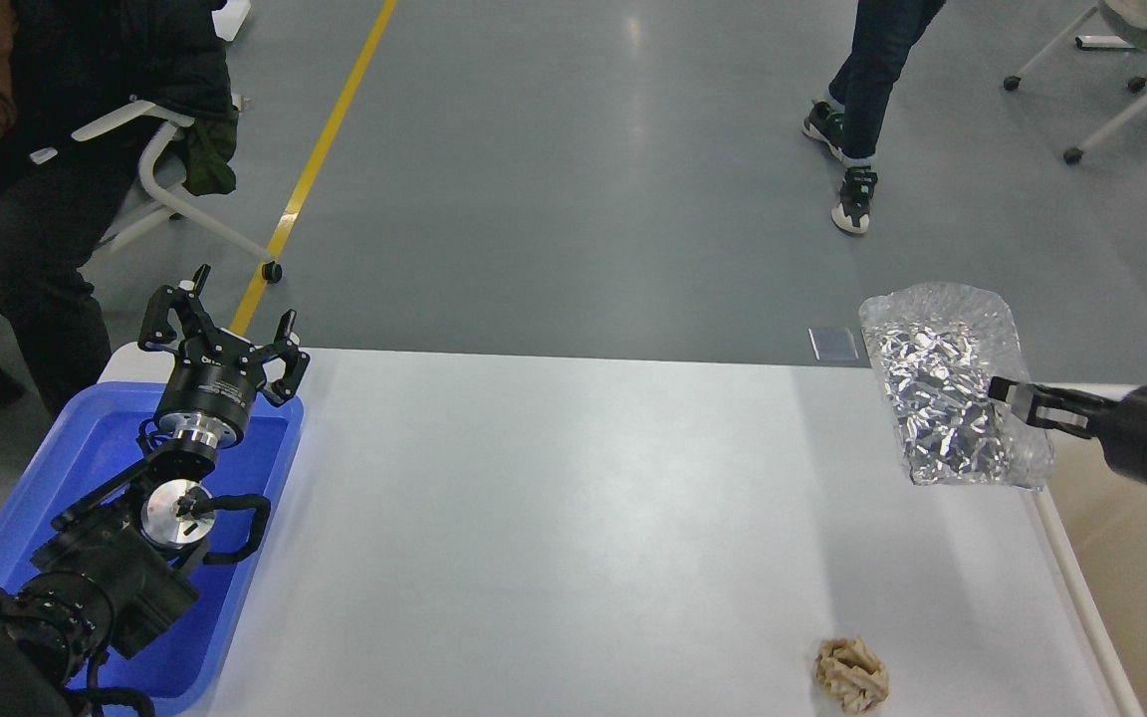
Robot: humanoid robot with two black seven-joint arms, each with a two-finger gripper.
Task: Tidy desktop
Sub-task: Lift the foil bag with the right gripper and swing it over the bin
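The white desktop (573,518) fills the lower part of the head view. My right gripper (1007,398) is shut on a clear plastic bag with crumpled silver foil inside (942,398) and holds it in the air above the desktop's far right corner. A crumpled beige paper ball (850,674) lies near the front right of the desktop. My left gripper (225,334) is open and empty above the far end of the blue tray (86,458) at the left.
A cream-white bin with a beige inside (1131,558) stands just off the desktop's right edge. A seated person (26,179) and a chair are at the far left. Another person's legs (857,110) are on the grey floor beyond.
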